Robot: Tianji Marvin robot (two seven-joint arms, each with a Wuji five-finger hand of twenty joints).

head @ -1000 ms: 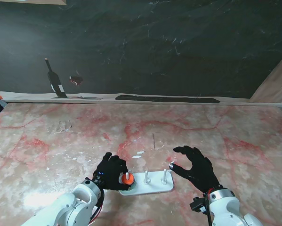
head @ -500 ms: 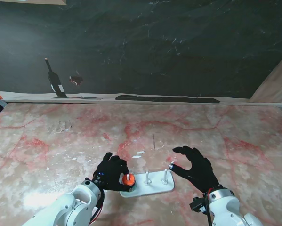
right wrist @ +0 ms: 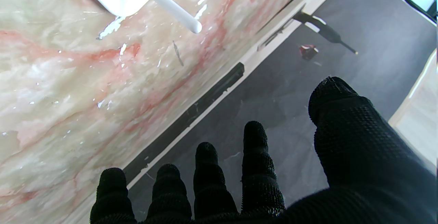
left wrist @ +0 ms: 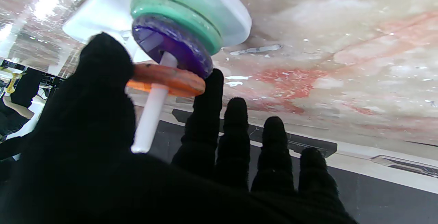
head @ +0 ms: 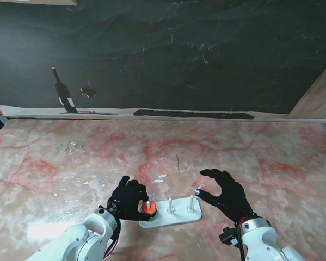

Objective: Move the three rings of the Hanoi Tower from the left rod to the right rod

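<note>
Orange ring (left wrist: 166, 79): smallest and outermost of three on the left rod (left wrist: 150, 117). Pinched between thumb and forefinger of the left hand (head: 129, 198). Lifted clear of the purple ring (left wrist: 171, 46) and tilted; the rod end stands past it, so it is not yet free. In the stand view it shows as an orange spot (head: 147, 207) at about 3 o'clock from the hand.

Purple ring: lies on the green ring (left wrist: 179, 16), which sits on the white base (head: 171, 215).

Rods: three white uprights in a row on the base: left, middle rod (head: 170, 205), right rod (head: 190, 203). Long axis of each is vertical, so the ring must, by my judgement, travel straight up the rod before going sideways toward 3 o'clock.

Left hand: closed on the orange ring; the other fingers (left wrist: 236, 138) are spread and touch nothing. Clearly the nearer hand to the ring.

Right hand (head: 223, 193): open, holding nothing, fingers apart, hovering just beside the right end of the base at 3 o'clock from the right rod.

Views: only the left wrist view shows the purple and green rings and the gap under the orange one. The stand view alone shows all three rods and both hands. The right wrist view gives one rod (right wrist: 164, 4), a base corner and the marble table (right wrist: 68, 80).
</note>
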